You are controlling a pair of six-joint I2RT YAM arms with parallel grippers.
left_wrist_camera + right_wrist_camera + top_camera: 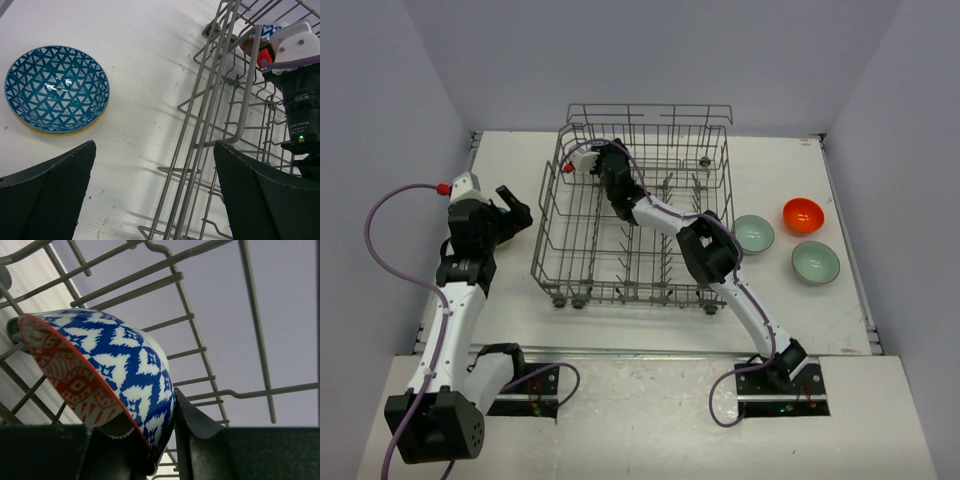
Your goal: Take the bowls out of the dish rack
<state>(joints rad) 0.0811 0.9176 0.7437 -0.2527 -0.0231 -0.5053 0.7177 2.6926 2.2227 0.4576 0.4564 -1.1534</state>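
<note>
The grey wire dish rack [548, 215] stands mid-table. My right gripper [603, 160] reaches into its far left corner. In the right wrist view the right gripper [150, 420] is shut on the rim of a tilted bowl [125, 365], blue-and-white outside and red-patterned inside, with one finger inside and one outside. It leans against the rack's wires [200, 355]. My left gripper [154, 147] hangs open and holds nothing, over the table beside the rack's left wall [210, 100]. A blue patterned bowl with a yellow underside [56, 89] lies on the table below it.
An orange-red bowl [802, 213] and two pale mint bowls [754, 233] [815, 262] sit on the table right of the rack. The left arm [470, 240] stands left of the rack. Walls enclose the table on three sides.
</note>
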